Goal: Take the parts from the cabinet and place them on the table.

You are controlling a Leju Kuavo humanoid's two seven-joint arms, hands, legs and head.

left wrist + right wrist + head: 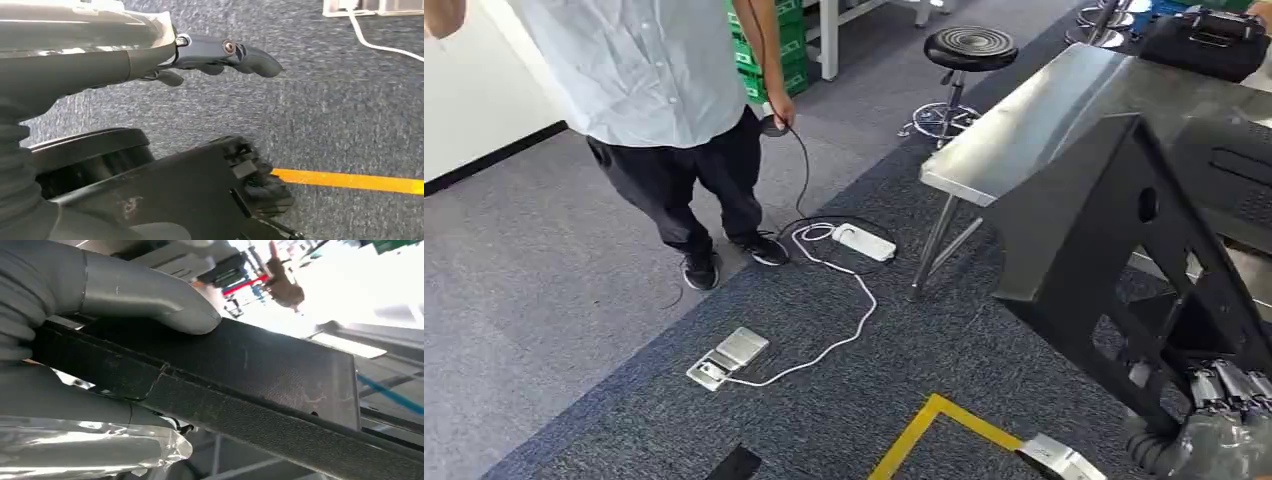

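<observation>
One black part (1114, 230), gripped by the right hand (1224, 400), should be kept level and set gently onto the table (1064, 110), while the left hand (220, 55) hangs spread and empty.

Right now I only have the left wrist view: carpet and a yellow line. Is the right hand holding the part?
Observer: Yes. In the head view the right hand grips the black part at its lower end.
Operator: Where is the table?
Observer: The table is ahead on the right, just beyond the part's upper end.
Operator: Anyone close by?
Observer: A person stands ahead on the left, holding a cable, with a power strip on the floor between them and the table.
</observation>
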